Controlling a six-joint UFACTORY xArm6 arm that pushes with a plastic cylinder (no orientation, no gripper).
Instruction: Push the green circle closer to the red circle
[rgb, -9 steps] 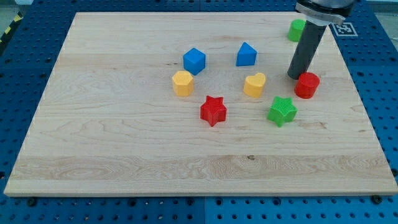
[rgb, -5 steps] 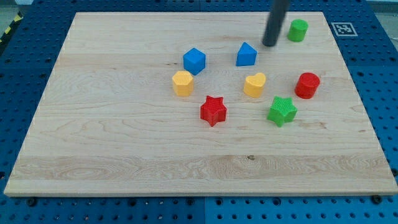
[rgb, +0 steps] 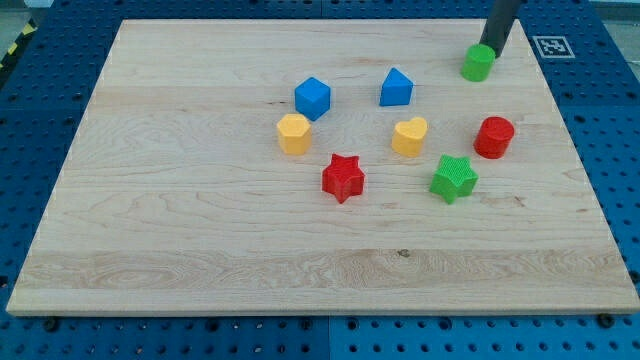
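Note:
The green circle sits near the board's top right corner. My tip is right behind it, touching its upper right side. The red circle lies below the green circle, toward the view's bottom, with a gap of bare board between them.
The wooden board holds a green star, a yellow heart, a red star, a yellow hexagon, a blue cube and a blue block. A marker tag lies at the top right corner.
My tip moved from beside the red circle up to the left of the green circle, then to its upper right. The green circle has shifted slightly down.

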